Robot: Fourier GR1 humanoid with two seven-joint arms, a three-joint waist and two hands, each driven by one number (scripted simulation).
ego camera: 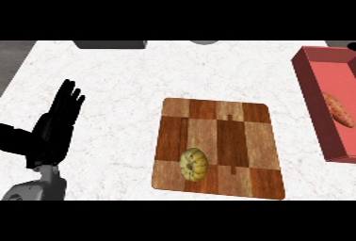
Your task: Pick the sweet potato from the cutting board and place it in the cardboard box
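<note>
**Sweet potato lies in the box; left hand rests open**

The fingers (pixel 67 96) of the left hand (pixel 54 123) are straight and spread a little, pointing up and holding nothing. The hand rests well to the left of the cutting board (pixel 230 136), with its grey forearm (pixel 38 186) coming in from the lower edge. The right hand shows only as a black tip at the picture's right edge.

The cutting board is a wooden checker of light and dark brown, lying on a pale marbled counter (pixel 118 75). On its lower left part sits a small yellow ribbed squash (pixel 193 164), not the thing to be moved.

To the right of the cutting board, apart from it, stands a box (pixel 313 101), reddish-pink, long and open-topped. The sweet potato (pixel 338 109), orange and tapered, lies inside it against the floor, near the picture's right edge.

Beyond the cutting board's far edge a grey object (pixel 111 44) is cut off by the frame; what it is cannot be told.

The placing looks done. To finish well, the hands should keep clear of the box walls, leave the squash where it sits, and settle at the sides without brushing the cutting board.
</note>
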